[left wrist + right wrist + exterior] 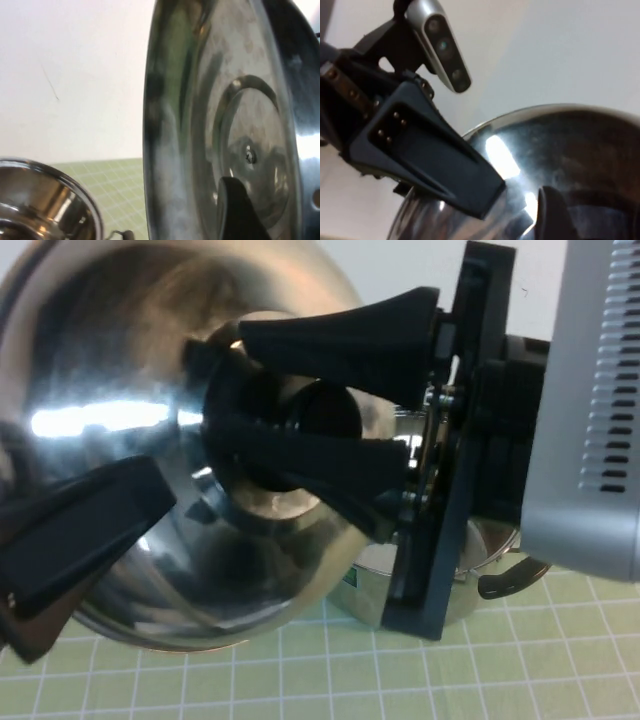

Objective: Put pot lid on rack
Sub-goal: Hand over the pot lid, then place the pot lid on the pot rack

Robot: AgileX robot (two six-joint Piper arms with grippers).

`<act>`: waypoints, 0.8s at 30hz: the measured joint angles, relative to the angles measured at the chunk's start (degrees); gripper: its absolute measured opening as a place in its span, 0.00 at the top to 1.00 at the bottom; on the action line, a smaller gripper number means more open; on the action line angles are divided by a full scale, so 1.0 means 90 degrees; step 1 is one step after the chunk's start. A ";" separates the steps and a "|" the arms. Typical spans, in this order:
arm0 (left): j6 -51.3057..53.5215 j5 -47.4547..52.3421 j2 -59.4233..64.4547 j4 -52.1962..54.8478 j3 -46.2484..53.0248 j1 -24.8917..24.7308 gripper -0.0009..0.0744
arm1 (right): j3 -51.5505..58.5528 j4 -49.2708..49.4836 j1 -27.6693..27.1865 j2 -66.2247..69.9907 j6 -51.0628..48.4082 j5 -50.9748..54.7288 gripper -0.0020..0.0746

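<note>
The pot lid (pixel 110 410), shiny and domed, is held up in the air, tilted on edge and close to the high camera. My right gripper (pixel 232 388) comes in from the right and is closing on the lid's black knob (pixel 285 425). My left gripper (pixel 140 495) is at the lid's lower left rim, part open around it. One finger (pixel 80 530) lies on the dome side. The other finger (pixel 240 210) lies on the lid's underside (pixel 225 125). The right wrist view shows the dome (pixel 580 145) and the left gripper's finger (pixel 430 150) on it. The rack is out of view.
The steel pot (pixel 470 585) with a black handle (pixel 510 580) stands on the green grid mat (pixel 300 670) below the right gripper. It also shows in the left wrist view (pixel 40 200). A white wall is behind.
</note>
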 joint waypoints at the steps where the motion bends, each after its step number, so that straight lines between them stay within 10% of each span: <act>1: 0.0049 -0.0074 0.0124 -0.0126 0.0000 0.0000 0.63 | 0.0000 -0.0031 0.0000 -0.0013 0.0011 0.0073 0.57; 6: 0.0396 0.0072 0.0633 -0.0151 0.0045 0.0065 0.91 | -0.0037 -0.0020 0.0030 -0.0200 0.0050 -0.0270 0.92; 24: 0.0694 0.1218 0.1069 -0.0298 -0.0042 0.0078 0.97 | -0.0037 -0.0671 0.0052 -0.0337 0.0522 0.0044 0.89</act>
